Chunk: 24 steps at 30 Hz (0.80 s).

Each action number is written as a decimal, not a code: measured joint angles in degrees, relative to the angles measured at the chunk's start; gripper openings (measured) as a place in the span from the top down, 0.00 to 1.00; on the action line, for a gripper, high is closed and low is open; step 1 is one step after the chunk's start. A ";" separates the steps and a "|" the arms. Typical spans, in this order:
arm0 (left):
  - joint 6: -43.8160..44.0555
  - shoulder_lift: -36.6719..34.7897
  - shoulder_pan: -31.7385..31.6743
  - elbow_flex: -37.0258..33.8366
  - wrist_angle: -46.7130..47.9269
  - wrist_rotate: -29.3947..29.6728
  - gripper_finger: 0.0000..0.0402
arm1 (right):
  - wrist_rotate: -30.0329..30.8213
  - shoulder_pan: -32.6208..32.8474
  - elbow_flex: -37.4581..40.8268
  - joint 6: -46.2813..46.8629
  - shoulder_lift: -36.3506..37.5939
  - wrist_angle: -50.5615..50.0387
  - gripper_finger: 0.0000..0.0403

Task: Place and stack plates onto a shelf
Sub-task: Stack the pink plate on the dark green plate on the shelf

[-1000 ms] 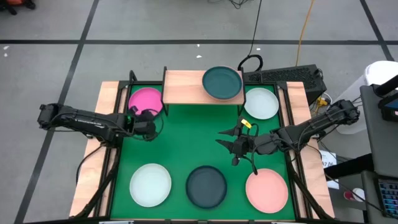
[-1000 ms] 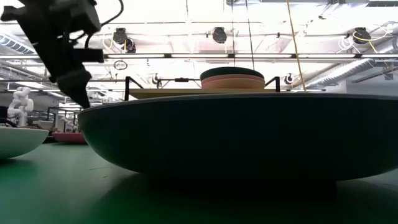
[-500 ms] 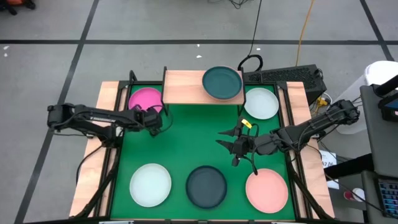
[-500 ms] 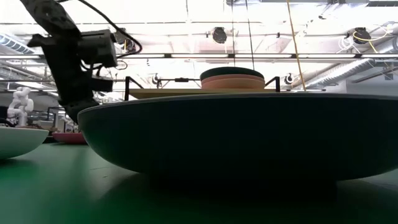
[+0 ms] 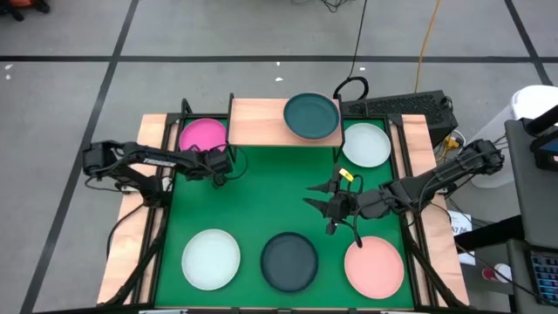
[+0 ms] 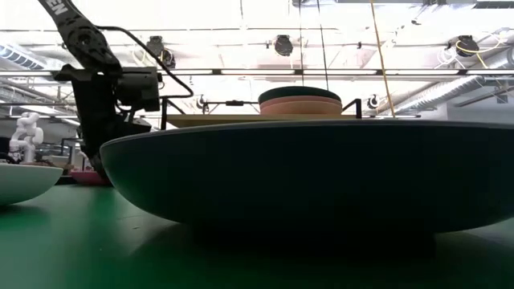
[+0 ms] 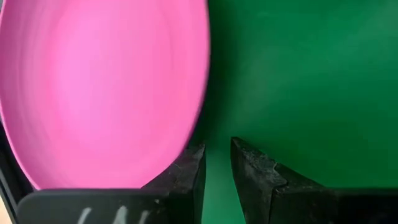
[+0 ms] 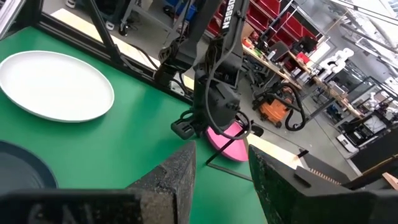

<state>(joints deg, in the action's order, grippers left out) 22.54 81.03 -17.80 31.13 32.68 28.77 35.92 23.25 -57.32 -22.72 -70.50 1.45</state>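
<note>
Hovering at the near edge of the magenta plate (image 5: 203, 138), the left hand (image 5: 221, 163) has its fingers (image 7: 186, 177) slightly parted, holding nothing; the plate lies on the green mat (image 5: 270, 201) just beside the shelf (image 5: 261, 120). A grip on so thin a rim could slip, or the fingers might push the plate against the shelf leg. The right hand (image 5: 324, 202) waits open and empty over mid-mat. On the shelf a teal plate (image 5: 311, 116) tops a stack whose count cannot be told; the low view is mostly blocked by a dark plate (image 6: 305, 172)
</note>
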 joint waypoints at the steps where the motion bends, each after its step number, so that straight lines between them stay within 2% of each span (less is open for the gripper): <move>1: -0.14 -0.01 0.04 -0.01 -0.04 -0.06 0.82 | 0.00 0.10 0.00 0.00 0.00 -0.01 0.67; 5: -0.23 0.01 0.89 -0.18 0.34 -0.04 0.96 | 0.00 0.12 0.00 0.05 0.00 0.01 0.67; 7: 0.07 0.01 1.51 -0.19 0.46 -0.01 0.98 | 0.00 0.12 0.00 0.13 0.00 0.03 0.67; 13: 4.60 -1.20 6.56 1.96 7.18 -0.28 0.99 | 0.02 0.12 0.00 0.43 0.00 0.03 0.67; 19: 9.11 -5.99 13.61 5.75 12.86 0.81 0.99 | 0.02 0.12 0.00 0.44 0.00 0.09 0.67; 22: 8.59 -7.48 13.75 5.89 13.25 4.31 0.98 | 0.02 0.12 0.00 0.61 0.00 0.23 0.67; 24: 7.97 -7.71 12.41 5.89 13.25 4.49 0.95 | 0.02 0.12 0.00 1.00 0.00 0.27 0.67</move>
<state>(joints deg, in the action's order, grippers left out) 30.51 73.32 -5.39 37.01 45.93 33.26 35.94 23.38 -57.32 -21.72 -70.50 1.72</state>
